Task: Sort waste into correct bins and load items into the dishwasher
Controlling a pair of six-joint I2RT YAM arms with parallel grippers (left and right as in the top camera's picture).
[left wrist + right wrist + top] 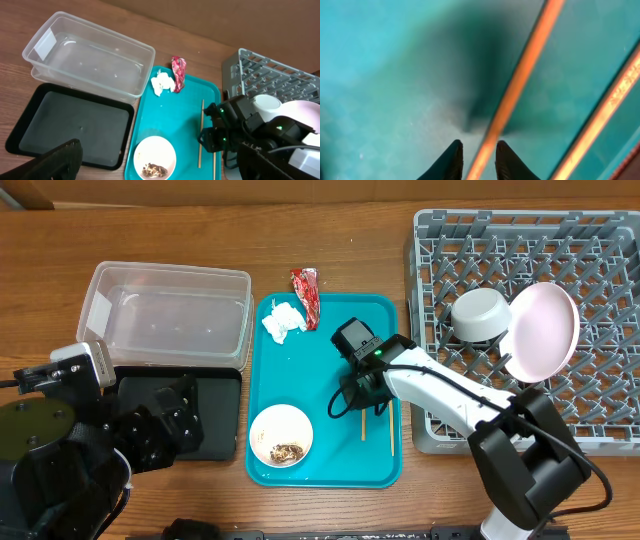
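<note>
Progress check from my side: dish loading looks about half done, waste sorting not started. The large plate [543, 330] and the silvery-rimmed bowl [480, 315] are standing among the pegs of the dish rack [600, 260], which sits at 3 o'clock from the teal tray [330, 465]. Both chopsticks [390, 432] lie flat around 4 o'clock on that tray. My right end effector [477, 159] is down over them, its tips narrowly apart on either side of one stick. I see a sliver of teal on each side, so I wouldn't call it clamped, and nothing is lifted. My left end effector [175, 425] hangs spread wide and empty over the black tray [215, 415] at 8 o'clock. The small white bowl [281, 435] sits at 7 o'clock on the teal tray with the food scraps [288, 451] inside. The crumpled tissue [283, 322] is at 11 o'clock, and the red wrapper [306, 292] is at 12, half over the rim onto the surface [200, 230]. The clear tub [170, 320] at 10 o'clock and the black tray have nothing in them. So I reckon what's left is the chopsticks, the scraps, the small bowl, the tissue and the wrapper.
</note>
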